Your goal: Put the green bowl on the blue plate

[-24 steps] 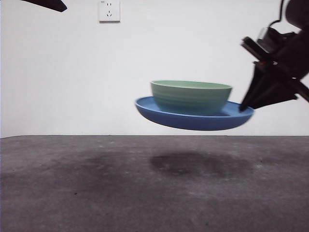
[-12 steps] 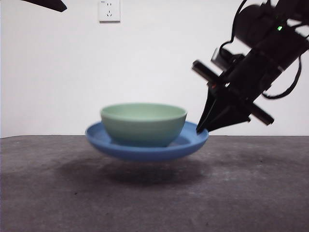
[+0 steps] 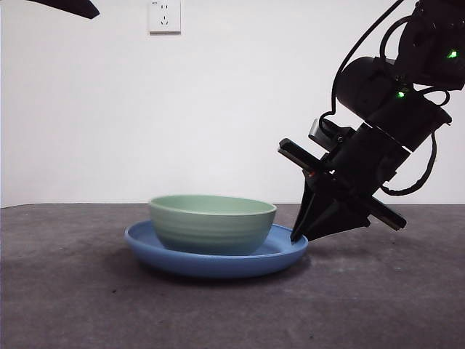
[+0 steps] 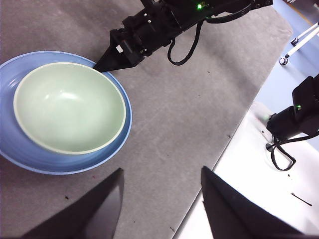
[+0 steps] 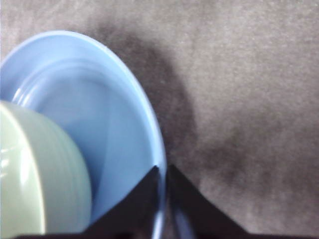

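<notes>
The green bowl sat inside the blue plate, low in the middle of the front view, its base down in the plate's shallow well, so the stacking the task asks for looked already done. The plate itself seemed to rest flat on the grey bench, with only a thin shadow under its belly.

The right gripper reached down from the upper right of the front view and met the plate at its right-hand rim. In the right wrist view its two jaws stood narrow, one on each side of the rim, pinching the plate's thin edge between them. That grip made sense as a way to carry plate and bowl together: the rim is the only part thin enough to clamp, and the bowl rides along by its own weight.

The left gripper hung well apart from the plate, jaws spread wide and holding nothing, looking down on the bowl and plate at the left of its frame; it appeared to be simply waiting.
</notes>
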